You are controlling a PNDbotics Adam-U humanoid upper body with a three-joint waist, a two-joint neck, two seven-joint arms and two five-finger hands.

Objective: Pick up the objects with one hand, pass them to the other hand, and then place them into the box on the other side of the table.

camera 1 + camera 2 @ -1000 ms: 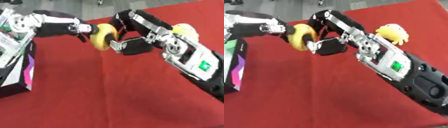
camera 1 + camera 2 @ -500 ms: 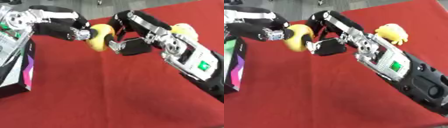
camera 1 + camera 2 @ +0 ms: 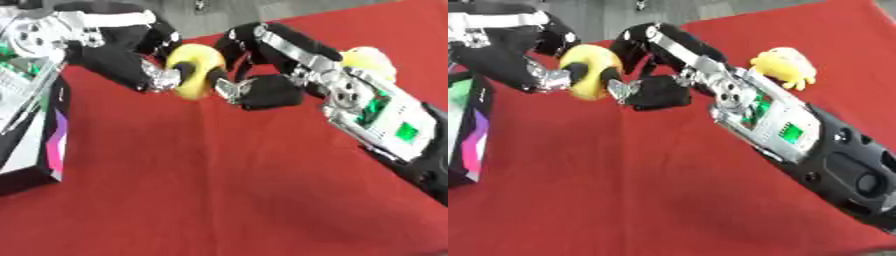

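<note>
Over the red cloth-covered table (image 3: 219, 190), a yellow ball-shaped object (image 3: 194, 71) hangs in the air between both hands. The left hand (image 3: 131, 65) has its fingers curled onto the object's left side, and the right hand (image 3: 254, 85) pinches its right side. A black box with a coloured side panel (image 3: 39, 135) sits at the left edge, and a yellow soft toy (image 3: 785, 66) lies beyond the right arm.
</note>
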